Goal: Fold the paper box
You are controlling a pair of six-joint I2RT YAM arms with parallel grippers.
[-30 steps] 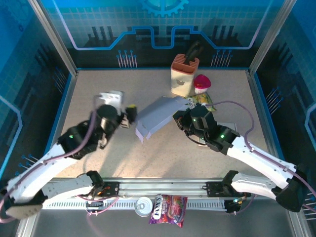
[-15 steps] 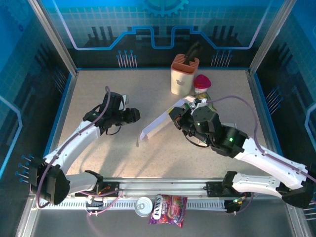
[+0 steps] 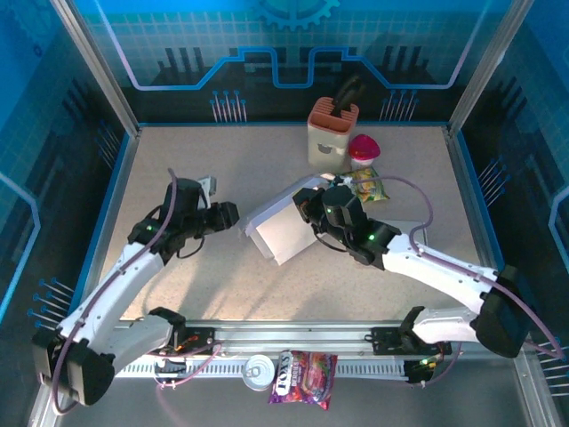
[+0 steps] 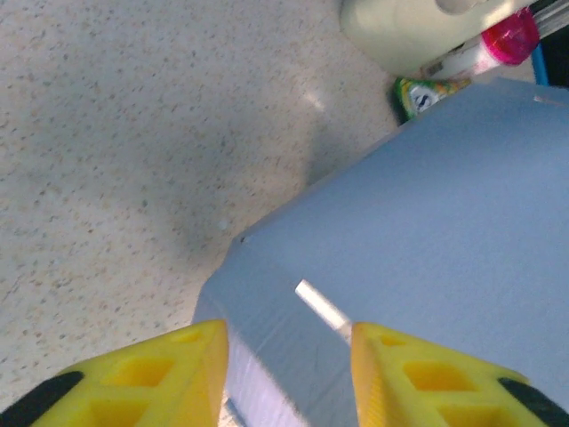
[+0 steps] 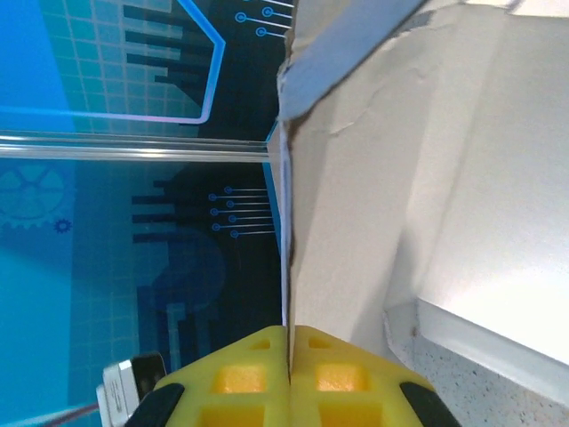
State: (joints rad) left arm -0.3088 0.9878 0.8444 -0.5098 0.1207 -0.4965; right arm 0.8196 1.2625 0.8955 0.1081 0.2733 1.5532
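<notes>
We see the paper box [image 3: 283,227] tilted up near the middle of the table [image 3: 178,169], with our right gripper [image 3: 311,212] clamped tight on one thin cardboard flap. Our left gripper [image 3: 233,213] sits just beside the box's left corner, jaws apart, holding nothing

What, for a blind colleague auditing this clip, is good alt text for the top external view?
Two robot arms meet at a grey-blue paper box on a speckled table: the right gripper is shut on its right edge, the left gripper open beside its left edge. A cream holder with an orange top stands behind.
</notes>
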